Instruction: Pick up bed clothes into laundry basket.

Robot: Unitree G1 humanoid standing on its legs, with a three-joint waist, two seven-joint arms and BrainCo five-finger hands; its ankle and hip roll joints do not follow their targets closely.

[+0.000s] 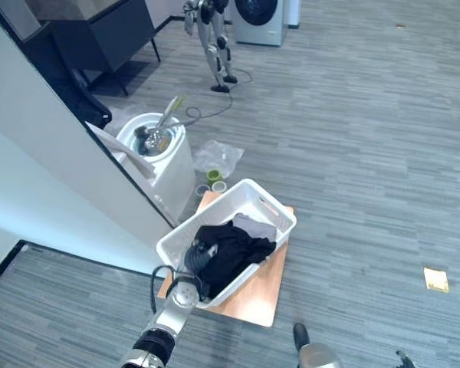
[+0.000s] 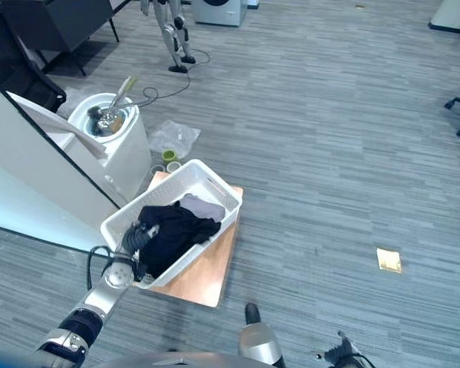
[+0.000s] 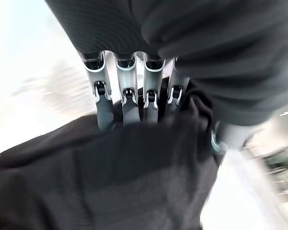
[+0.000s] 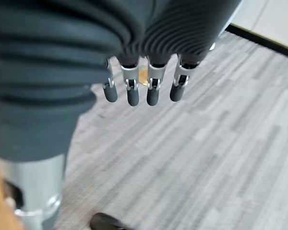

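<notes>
Inside the white laundry basket [image 1: 270,205], the left hand [image 3: 134,103] rests extended fingers [image 3: 103,112] on the black clothes [image 1: 231,253]; the right hand [image 4: 144,91] hangs relaxed, well apart.

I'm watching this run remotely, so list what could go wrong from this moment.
1. The left hand is down in the white laundry basket, fingers against the black clothes; cloth could cling and be dragged back out when the arm lifts.
2. The basket sits on a wooden board with its near corner close to the edge; a push from the arm might slide it off.
3. Small cups and a plastic bag lie just beyond; a shifted basket could hit them.
</notes>
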